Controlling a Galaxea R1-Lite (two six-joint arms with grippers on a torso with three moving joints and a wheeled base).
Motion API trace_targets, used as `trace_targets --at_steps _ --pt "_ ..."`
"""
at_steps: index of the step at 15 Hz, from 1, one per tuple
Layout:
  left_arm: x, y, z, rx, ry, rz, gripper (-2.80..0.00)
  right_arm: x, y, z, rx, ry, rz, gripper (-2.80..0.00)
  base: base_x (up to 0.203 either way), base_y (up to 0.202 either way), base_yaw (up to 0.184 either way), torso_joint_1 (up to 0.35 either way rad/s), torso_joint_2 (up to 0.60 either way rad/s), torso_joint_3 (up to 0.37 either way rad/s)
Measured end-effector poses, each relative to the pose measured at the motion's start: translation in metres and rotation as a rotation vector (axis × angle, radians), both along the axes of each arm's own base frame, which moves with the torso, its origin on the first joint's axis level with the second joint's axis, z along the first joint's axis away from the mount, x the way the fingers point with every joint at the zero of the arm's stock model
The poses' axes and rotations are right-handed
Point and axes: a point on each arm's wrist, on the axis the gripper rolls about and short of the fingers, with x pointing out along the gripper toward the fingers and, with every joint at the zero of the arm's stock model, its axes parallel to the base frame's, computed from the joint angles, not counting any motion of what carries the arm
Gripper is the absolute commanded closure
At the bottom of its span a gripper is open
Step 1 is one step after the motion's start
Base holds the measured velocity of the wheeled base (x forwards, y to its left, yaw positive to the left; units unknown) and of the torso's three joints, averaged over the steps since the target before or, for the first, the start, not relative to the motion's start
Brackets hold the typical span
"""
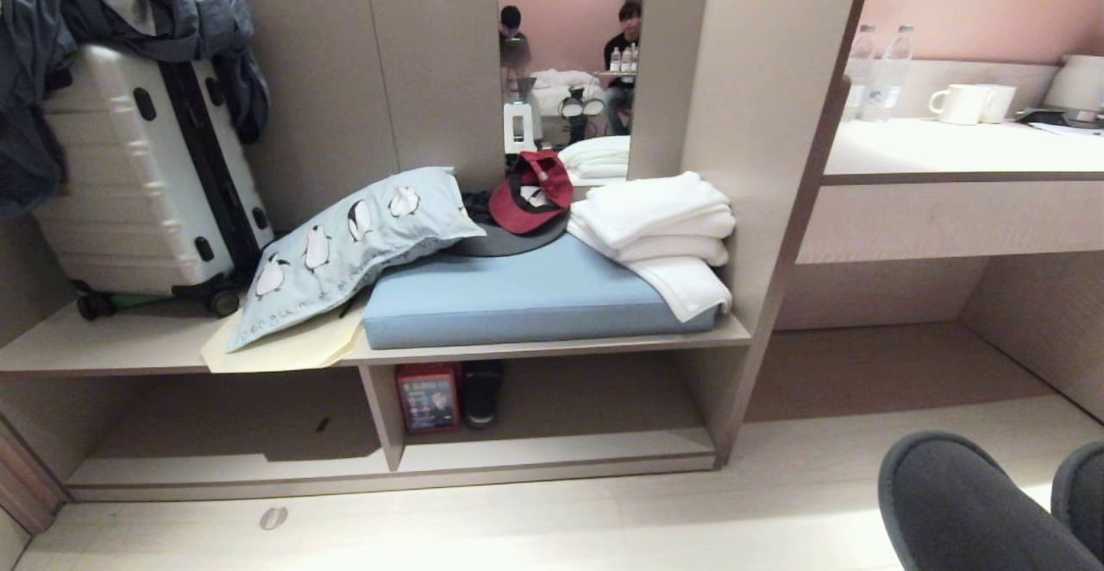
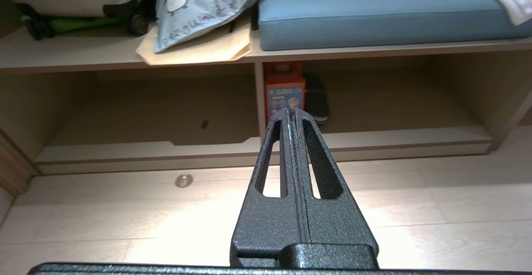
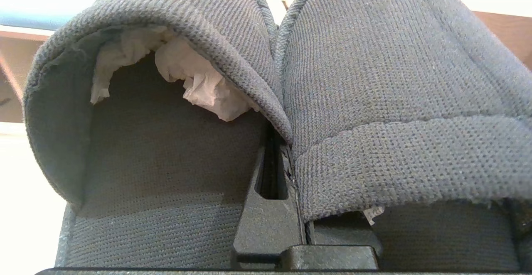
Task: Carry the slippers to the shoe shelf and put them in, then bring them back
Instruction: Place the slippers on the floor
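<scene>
Gripping the pair of soft, dark charcoal knitted slippers by their touching inner edges, the right gripper is clamped shut on them; white paper stuffing shows inside one. Their rounded toes sit low at the right of the head view, above pale plank floor. Ahead, the low taupe wood-grain shoe shelf has a red box and black shoe just beside its divider, both bays otherwise open. The left gripper hangs closed, empty.
</scene>
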Motion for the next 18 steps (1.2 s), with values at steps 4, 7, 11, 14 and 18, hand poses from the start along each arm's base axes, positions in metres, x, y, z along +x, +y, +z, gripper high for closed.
trace_targets --at_steps 4,7,11,14,18 --pt "0.0000 0.0000 0.0000 0.000 0.000 0.000 0.00 0.0000 0.0000 0.0000 0.000 0.000 0.000 0.00 0.000 -0.197 0.003 0.000 0.00 0.005" --pt "0.0000 0.0000 0.0000 0.000 0.000 0.000 0.00 0.0000 0.0000 0.0000 -0.001 0.000 0.000 0.00 0.000 -0.199 0.000 0.003 0.00 0.002" --pt "0.0000 0.0000 0.0000 0.000 0.000 0.000 0.00 0.0000 0.0000 0.0000 -0.001 0.000 0.000 0.00 0.000 -0.198 0.001 0.001 0.00 0.003" --pt "0.0000 0.0000 0.0000 0.000 0.000 0.000 0.00 0.0000 0.0000 0.0000 -0.001 0.000 0.000 0.00 0.000 -0.198 0.003 0.002 0.00 0.004" --pt "0.0000 0.0000 0.0001 0.000 -0.001 0.000 0.00 0.0000 0.0000 0.0000 0.000 0.000 0.000 0.00 0.000 -0.198 0.002 0.000 0.00 0.002"
